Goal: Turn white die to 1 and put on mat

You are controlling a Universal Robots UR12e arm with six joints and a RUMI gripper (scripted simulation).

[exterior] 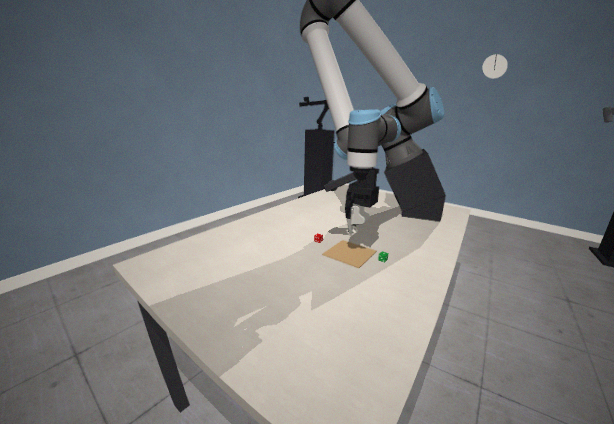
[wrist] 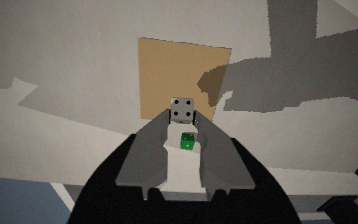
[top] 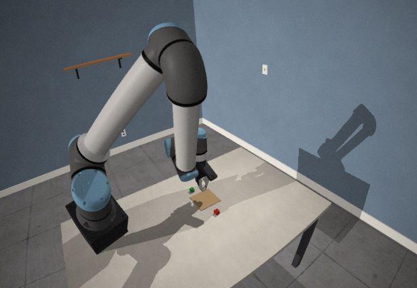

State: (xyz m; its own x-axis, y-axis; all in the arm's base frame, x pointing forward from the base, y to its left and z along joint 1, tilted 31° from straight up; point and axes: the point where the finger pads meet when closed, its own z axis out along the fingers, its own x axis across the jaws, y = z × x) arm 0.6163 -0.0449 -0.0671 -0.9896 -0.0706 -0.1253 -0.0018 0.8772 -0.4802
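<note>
White cube-shaped die with black pips is clamped between the metal fingertips of the black two-jaw gripper, held off the table. Four pips are seen on the face turned to the wrist view; top number can't be confirmed. Flat tan square mat lies below, die not set on it; in the top view the die shows by the mat's edge, exact height unclear. Green cube die with white pips rests beside the mat on one side, red cube die with white pips on another, both on the pale table and seemingly flat. Grasp and lift are done. Turn to 1 can't be judged finished; orientation should be checked before lowering. Left: any remaining rotation, placing fully inside the mat edges, release, flat rest. Green die is near, so it could be nudged if the fingers come down off-line.
</note>
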